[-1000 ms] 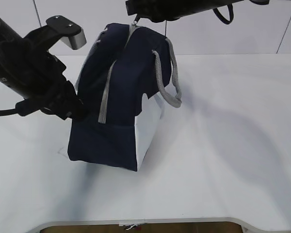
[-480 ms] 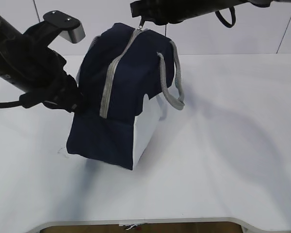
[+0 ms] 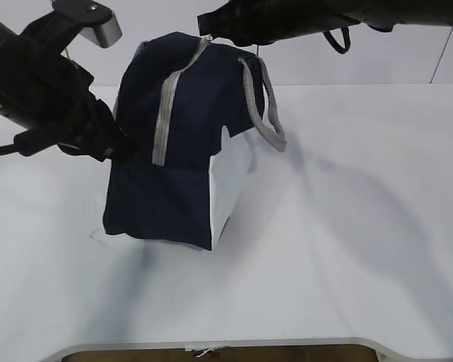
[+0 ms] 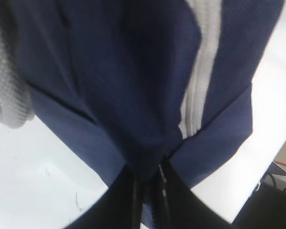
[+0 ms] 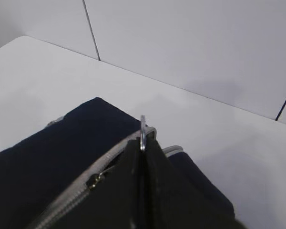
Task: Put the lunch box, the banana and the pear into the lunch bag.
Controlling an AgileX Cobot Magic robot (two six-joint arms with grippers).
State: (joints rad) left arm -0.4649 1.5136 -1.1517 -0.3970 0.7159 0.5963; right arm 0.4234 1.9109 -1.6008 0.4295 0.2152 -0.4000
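- White tabletop (image 3: 347, 249) and a pale panelled wall fill the scene; nothing else lies on the visible surface, and no lunch box, banana or pear shows in any view.
- Largest thing by far is the lunch bag (image 3: 181, 151), navy with a white side panel, held up left of centre above the table and leaning a little, its grey handles (image 3: 266, 124) drooping over the right side.
- Judging progress: the grey zipper (image 3: 164, 113) looks closed along the stretch that shows, so whether the food is already inside cannot be told; either the bag is zipped after packing or the packing has not begun.
- At the left, the left gripper (image 4: 148, 191) sits low against the bag's left end; the left wrist view shows its dark fingers pinched together on a fold of navy fabric beside the zipper's lower end, so it holds the bag.
- Up top, the right gripper (image 5: 142, 157) reaches in from the right over the bag's crest; its fingers are narrow and closed on the metal ring pull (image 5: 142, 129), which stands upright between them.
- My reading is that one arm steadies the bag while the other works the zipper.
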